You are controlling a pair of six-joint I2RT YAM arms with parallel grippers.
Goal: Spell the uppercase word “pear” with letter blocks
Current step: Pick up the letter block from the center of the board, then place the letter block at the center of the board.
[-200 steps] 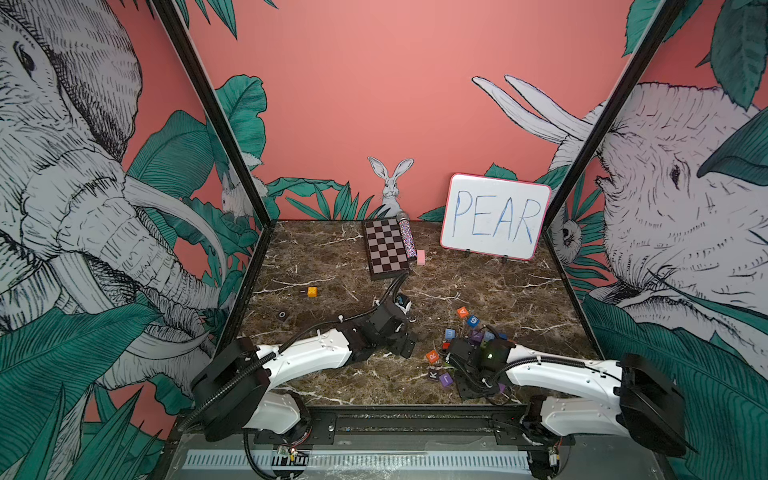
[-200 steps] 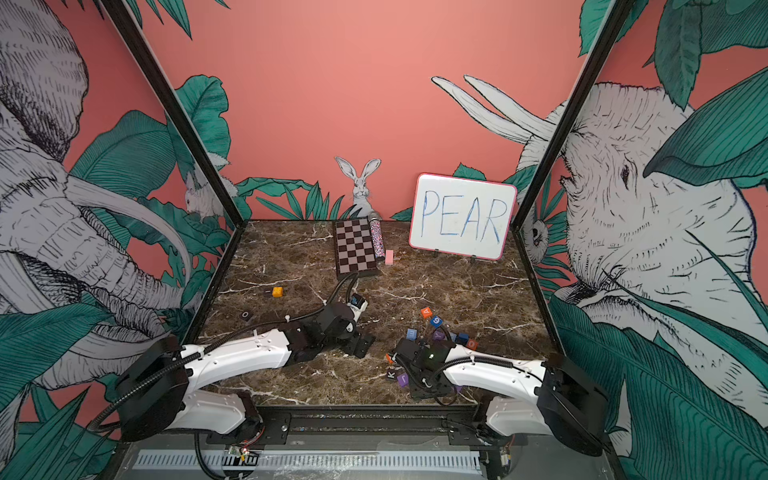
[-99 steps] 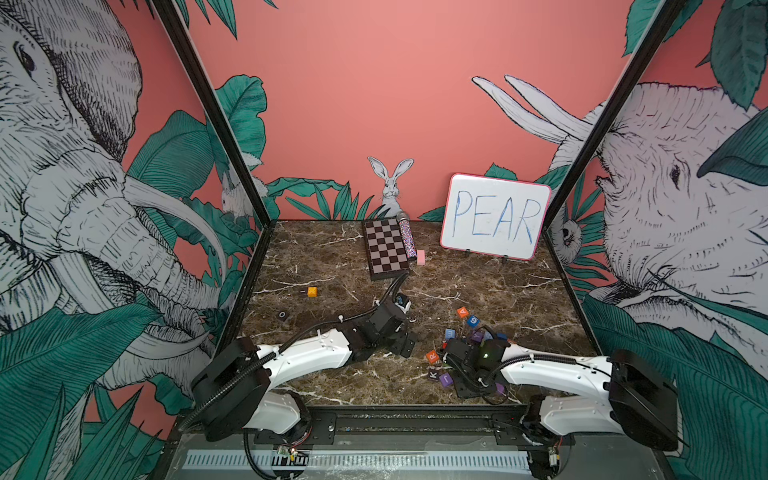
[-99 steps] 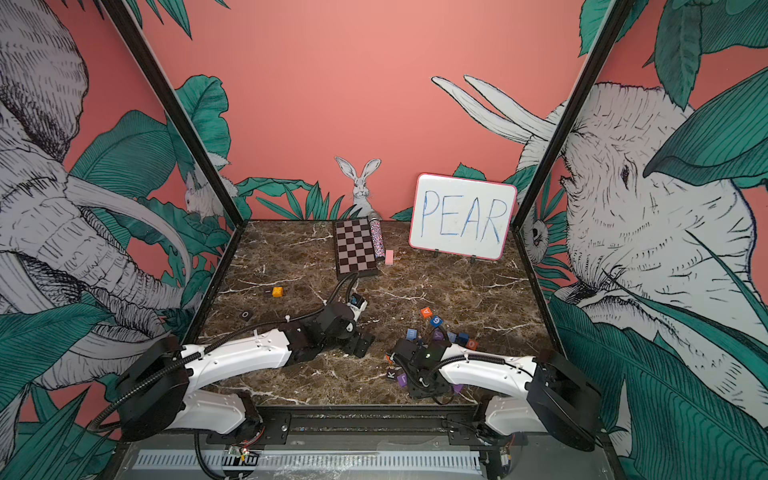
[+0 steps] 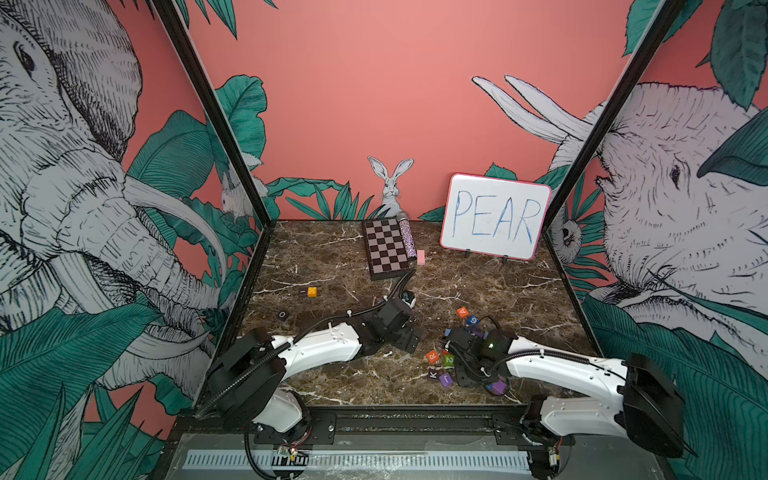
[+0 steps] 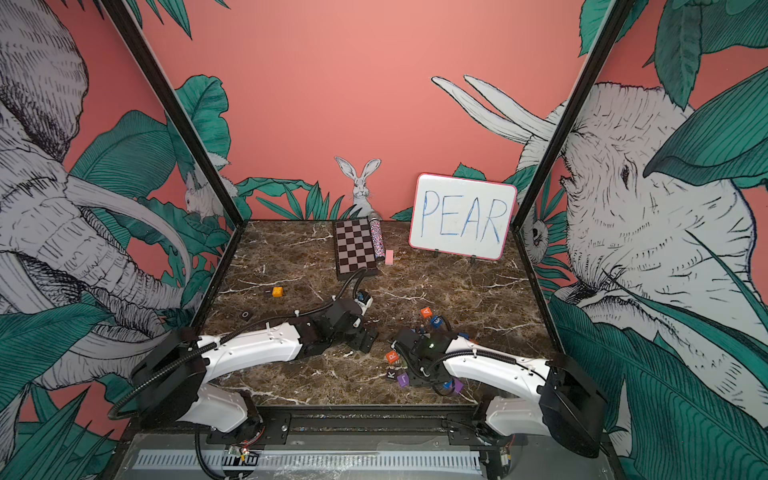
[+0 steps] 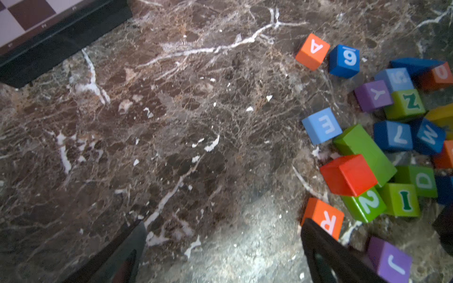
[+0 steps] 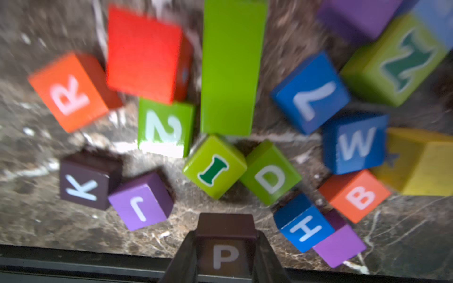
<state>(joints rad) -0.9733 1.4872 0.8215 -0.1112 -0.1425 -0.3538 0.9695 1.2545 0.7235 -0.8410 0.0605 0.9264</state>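
- Jaws of the right gripper [image 8: 225, 239] are clamped on the black P block [image 8: 225, 256], one finger flat against each side. So P sits right between the fingertips, letter facing the wrist camera.
- Just past those fingertips are a green I block [image 8: 214, 166] and a green D block [image 8: 269, 175], touching each other. A purple J block [image 8: 141, 201] and a blue H block [image 8: 304, 224] sit off to either side of the jaws.
- Further ahead of the same jaws is the orange R block [image 8: 68, 93], beside a plain red block [image 8: 144, 54] and a green 2 block [image 8: 163, 127]. It's a bit blurry out there, but the R reads fine.
- Over on the left gripper [image 7: 223, 224], the jaws are spread wide with nothing between them, just bare marble tabletop [image 7: 171, 122].
- R is tucked right at the tip of the left finger that's nearer the right arm. Can't tell if it's actually touching.
- Ahead of that finger, the light-blue E block [image 7: 321, 125] sits at the edge of the pile, just beside a long green block [image 7: 365, 149].
- Further out again is the orange A block [image 7: 312, 51], snug beside a blue digit block [image 7: 344, 61]. Could be a 6 or a 9.
- Way beyond the left jaws you get the chessboard [image 5: 386, 249], and the whiteboard [image 5: 494, 216] reading PEAR stands at the back wall.
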